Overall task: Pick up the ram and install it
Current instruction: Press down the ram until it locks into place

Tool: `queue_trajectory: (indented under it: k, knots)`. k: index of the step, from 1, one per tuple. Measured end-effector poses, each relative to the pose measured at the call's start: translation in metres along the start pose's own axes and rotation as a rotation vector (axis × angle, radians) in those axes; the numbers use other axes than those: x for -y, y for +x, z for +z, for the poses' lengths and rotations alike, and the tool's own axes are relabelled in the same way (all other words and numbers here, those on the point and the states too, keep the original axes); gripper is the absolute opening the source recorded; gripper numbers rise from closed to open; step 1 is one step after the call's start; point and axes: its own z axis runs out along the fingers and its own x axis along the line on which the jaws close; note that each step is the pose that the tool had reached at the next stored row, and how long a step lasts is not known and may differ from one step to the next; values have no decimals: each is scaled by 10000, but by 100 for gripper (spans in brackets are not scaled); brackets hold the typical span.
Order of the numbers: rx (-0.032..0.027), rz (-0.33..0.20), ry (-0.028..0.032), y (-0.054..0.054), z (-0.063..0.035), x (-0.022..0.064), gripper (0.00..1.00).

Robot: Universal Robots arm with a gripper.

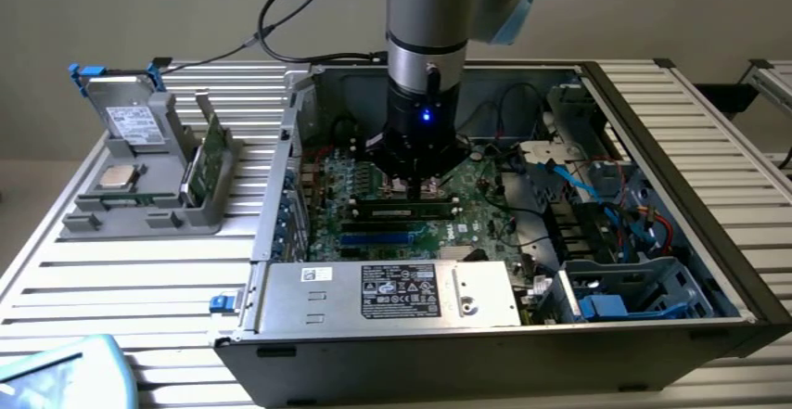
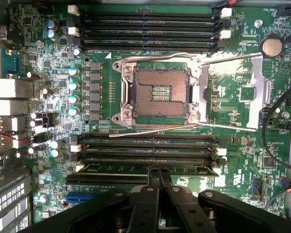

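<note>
The ram [image 2: 111, 170], a long dark-green stick with black chips, lies seated along one slot of the motherboard [image 2: 242, 97], in the slot bank beside the open processor socket [image 2: 160, 92]. In the exterior view the ram [image 1: 399, 210] looks dark inside the open computer case [image 1: 693, 270]. My gripper [image 2: 159, 174] is shut, its two fingertips pressed together and resting on the ram's top edge near its middle. From outside, the gripper [image 1: 414, 186] points straight down into the case over that slot.
A grey holder [image 1: 148, 214] on the slatted table, at the exterior view's left, carries a silver processor chip [image 1: 118, 177], a boxy drive [image 1: 134, 123] and an upright green board [image 1: 211, 154]. The power supply [image 1: 396, 293] and blue cables [image 1: 594, 186] crowd the case.
</note>
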Motion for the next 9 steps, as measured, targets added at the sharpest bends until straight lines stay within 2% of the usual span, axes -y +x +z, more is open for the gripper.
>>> queue_trajectory:
  k: [9]
  knots:
    - [0,1,0,0,0,0,11]
